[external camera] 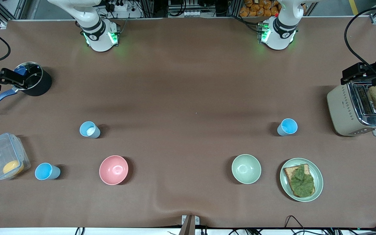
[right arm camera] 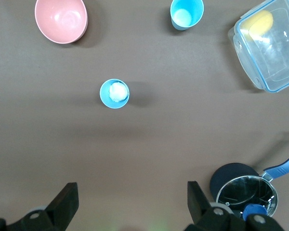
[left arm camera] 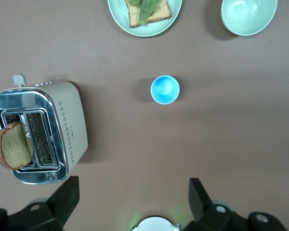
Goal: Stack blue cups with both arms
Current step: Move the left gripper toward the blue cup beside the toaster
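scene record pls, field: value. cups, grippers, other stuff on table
cups: three blue cups, all upright, apart, none stacked
cup A: right arm's end, something white inside
cup B: nearer the front camera than A, beside clear container
cup C: left arm's end, beside toaster
left gripper: open, holds nothing
right gripper: open, holds nothing
other: pink bowl, green bowl, plate, pot
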{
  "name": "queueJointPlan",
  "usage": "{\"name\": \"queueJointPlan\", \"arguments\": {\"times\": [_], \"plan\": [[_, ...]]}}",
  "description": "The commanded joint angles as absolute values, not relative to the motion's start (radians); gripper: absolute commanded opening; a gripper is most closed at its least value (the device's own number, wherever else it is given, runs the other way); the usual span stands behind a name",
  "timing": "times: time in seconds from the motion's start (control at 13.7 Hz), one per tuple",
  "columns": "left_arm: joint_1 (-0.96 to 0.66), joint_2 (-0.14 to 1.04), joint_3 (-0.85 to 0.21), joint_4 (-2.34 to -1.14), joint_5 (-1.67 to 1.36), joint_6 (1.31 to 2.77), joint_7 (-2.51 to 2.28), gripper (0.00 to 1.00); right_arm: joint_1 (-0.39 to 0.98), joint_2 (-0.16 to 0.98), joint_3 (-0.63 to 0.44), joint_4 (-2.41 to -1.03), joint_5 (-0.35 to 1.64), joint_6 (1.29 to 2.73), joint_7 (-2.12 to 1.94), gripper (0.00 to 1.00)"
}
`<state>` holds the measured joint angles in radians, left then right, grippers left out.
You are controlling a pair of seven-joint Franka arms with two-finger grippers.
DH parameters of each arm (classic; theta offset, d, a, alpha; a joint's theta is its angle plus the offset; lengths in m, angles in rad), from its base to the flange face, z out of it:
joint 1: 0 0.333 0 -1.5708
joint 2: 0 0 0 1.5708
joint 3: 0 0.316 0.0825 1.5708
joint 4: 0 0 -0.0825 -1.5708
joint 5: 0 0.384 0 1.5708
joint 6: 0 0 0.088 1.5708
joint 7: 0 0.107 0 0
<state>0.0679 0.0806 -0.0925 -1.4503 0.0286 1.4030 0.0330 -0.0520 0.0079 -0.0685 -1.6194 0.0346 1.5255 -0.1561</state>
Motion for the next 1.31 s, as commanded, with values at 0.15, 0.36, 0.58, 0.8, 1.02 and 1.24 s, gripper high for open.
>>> {"name": "queueJointPlan", "arguments": {"times": [0.15, 0.36, 0.58, 0.8, 1.02, 1.24], "plan": [[0.074, 0.049, -0.100, -1.506, 0.051, 1.411, 0.015, 1.00, -0.049, 0.015, -0.071, -1.595, 0.029, 1.513, -0.144, 1.00], [0.074, 0.049, -0.103, -1.554, 0.051, 1.460, 0.015, 1.00, -0.052, 0.017, -0.071, -1.597, 0.028, 1.513, -0.146, 1.00], [0.071, 0.048, -0.106, -1.589, 0.052, 1.496, 0.015, 1.00, -0.052, 0.017, -0.071, -1.597, 0.028, 1.513, -0.146, 1.00], [0.069, 0.038, -0.109, -1.620, 0.052, 1.514, 0.014, 1.00, -0.055, 0.017, -0.071, -1.597, 0.028, 1.513, -0.146, 1.00], [0.072, 0.037, -0.112, -1.670, 0.051, 1.554, 0.012, 1.00, -0.055, 0.017, -0.071, -1.597, 0.028, 1.513, -0.146, 1.00], [0.071, 0.026, -0.113, -1.773, 0.051, 1.647, -0.011, 1.00, -0.055, 0.017, -0.071, -1.597, 0.028, 1.513, -0.144, 1.00]]}}
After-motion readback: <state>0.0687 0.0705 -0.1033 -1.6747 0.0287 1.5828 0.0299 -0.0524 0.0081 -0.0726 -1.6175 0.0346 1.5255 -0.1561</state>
